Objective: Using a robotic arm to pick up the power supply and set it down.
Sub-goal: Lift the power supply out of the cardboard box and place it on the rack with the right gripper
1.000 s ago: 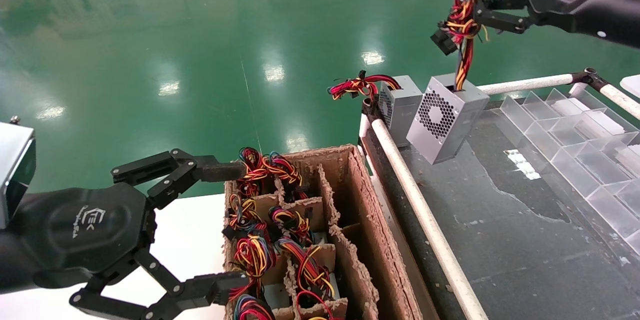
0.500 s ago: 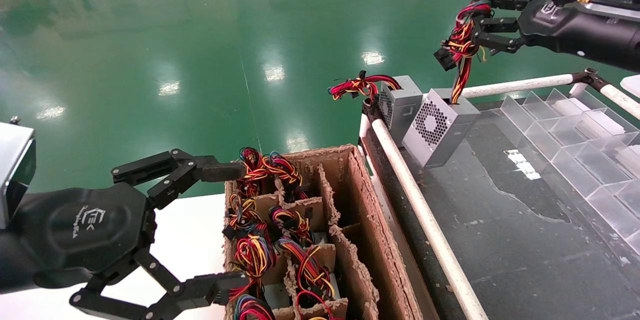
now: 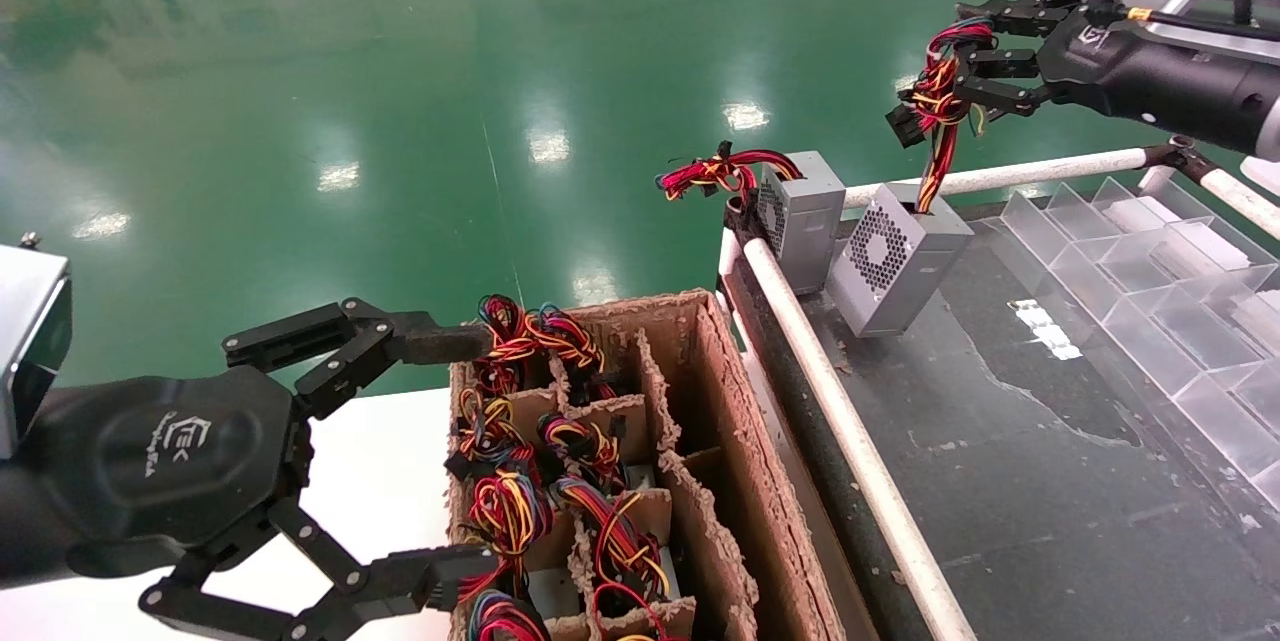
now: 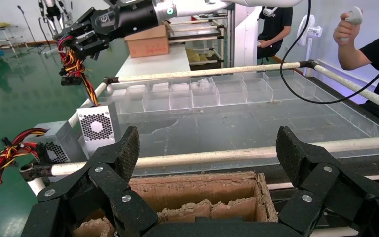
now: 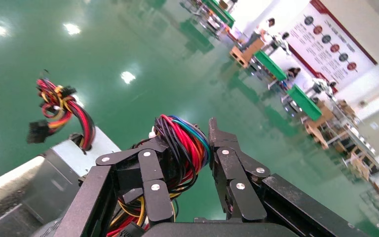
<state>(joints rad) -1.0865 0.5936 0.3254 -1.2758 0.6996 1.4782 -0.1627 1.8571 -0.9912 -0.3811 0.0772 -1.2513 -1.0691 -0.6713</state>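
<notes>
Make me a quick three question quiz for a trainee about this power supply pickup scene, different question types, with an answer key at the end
1. True or false: the right gripper grips the grey metal power supply with the perforated vent by its casing.
2. Multiple choice: the left gripper is A) open beside the brown cardboard divider box; B) shut on a wire bundle; C) over the clear plastic trays.
3. Fill in: the held power supply hangs next to a second grey box with a mostly red bundle, which sits by the white ____ rail.

Key: 1 false, it holds the tied red, yellow and black wire bundle. 2 A. 3 tubular.
</notes>
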